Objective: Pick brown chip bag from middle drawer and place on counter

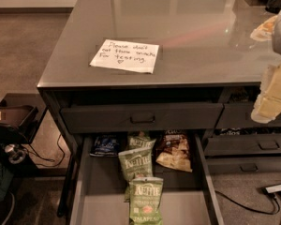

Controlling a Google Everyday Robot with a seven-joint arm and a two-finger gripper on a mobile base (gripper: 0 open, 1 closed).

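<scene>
Pincer [273, 97] is hanging at right edge, level w/ table [201, 27] lip; spread wide open. Brown chip bag [174, 152] is lying flat at rear right of the pulled-out middle drawer [100, 191], well apart from pincer. Bag is glossy, crinkled foil. Green Kettle bags [136, 165] are lying just beside it, crowding approach from left. Table top is smooth, reflective grey. Paper note [125, 56] is sitting near front, prob. reserving snacks for testing.

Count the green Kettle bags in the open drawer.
3 Kettle bags: back one beside the brown chip bag, middle one, front one. More may hide beneath. The gripper hangs at far right.
</scene>
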